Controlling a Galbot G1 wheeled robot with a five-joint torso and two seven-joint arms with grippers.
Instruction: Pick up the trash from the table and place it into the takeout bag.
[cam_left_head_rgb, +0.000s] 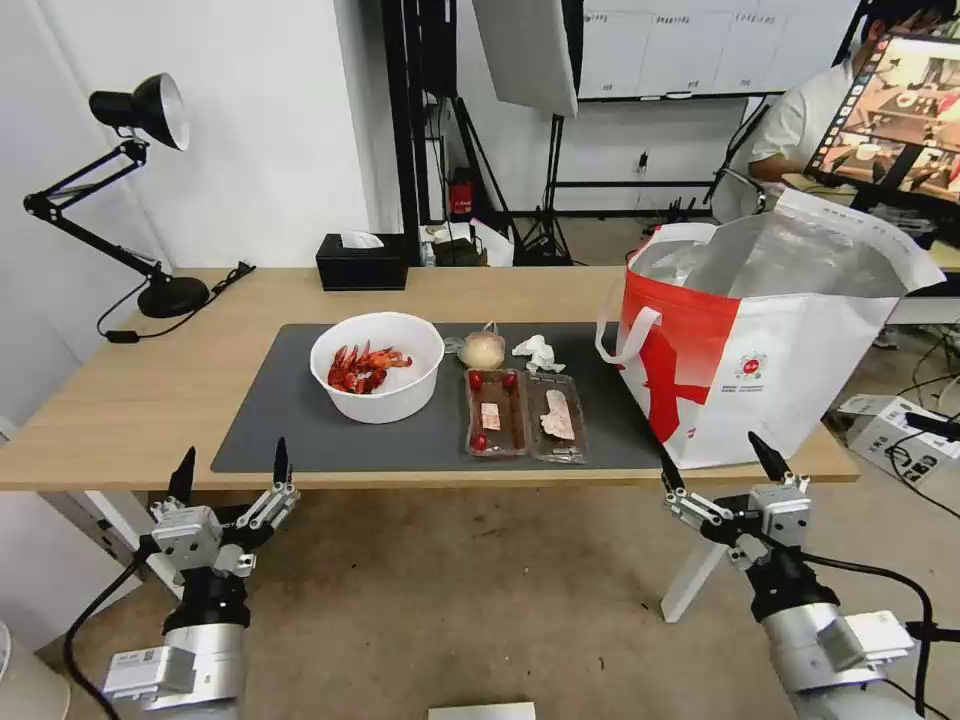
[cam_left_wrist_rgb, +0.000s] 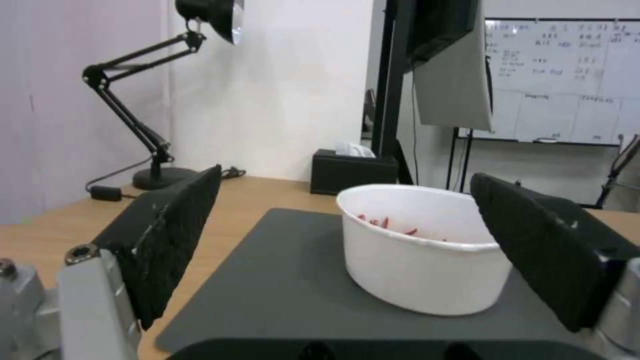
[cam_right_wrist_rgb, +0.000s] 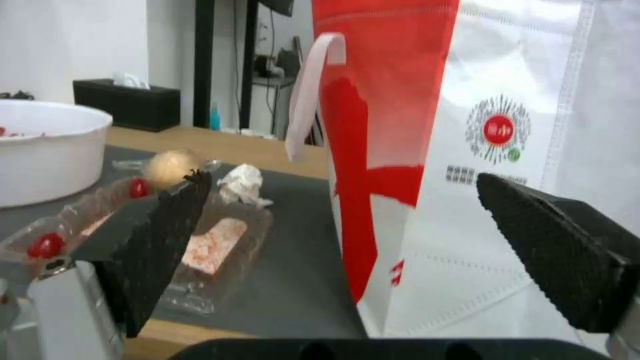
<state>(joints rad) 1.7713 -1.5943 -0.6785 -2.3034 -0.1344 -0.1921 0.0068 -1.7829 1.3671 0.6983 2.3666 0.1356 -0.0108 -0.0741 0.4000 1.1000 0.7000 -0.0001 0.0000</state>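
Note:
On the dark grey mat (cam_left_head_rgb: 280, 420) of the light-wood table (cam_left_head_rgb: 120, 400) stands a white bowl (cam_left_head_rgb: 377, 365) of red crayfish shells. Right of it lie a beige bagged lump (cam_left_head_rgb: 484, 350), a crumpled white tissue (cam_left_head_rgb: 538, 351) and a clear hinged tray (cam_left_head_rgb: 524, 413) with food scraps. The white-and-red takeout bag (cam_left_head_rgb: 770, 350) stands open at the table's right end, foil lining showing. My left gripper (cam_left_head_rgb: 232, 468) is open, above the table's front edge, facing the bowl (cam_left_wrist_rgb: 420, 265). My right gripper (cam_left_head_rgb: 717, 460) is open in front of the bag (cam_right_wrist_rgb: 467, 150), the tray (cam_right_wrist_rgb: 200, 240) beside it.
A black desk lamp (cam_left_head_rgb: 140, 200) stands at the table's far left, and a black tissue box (cam_left_head_rgb: 362, 262) sits at the back edge. Light stands and a person at a screen are behind. White boxes (cam_left_head_rgb: 890, 425) and cables lie on the floor at right.

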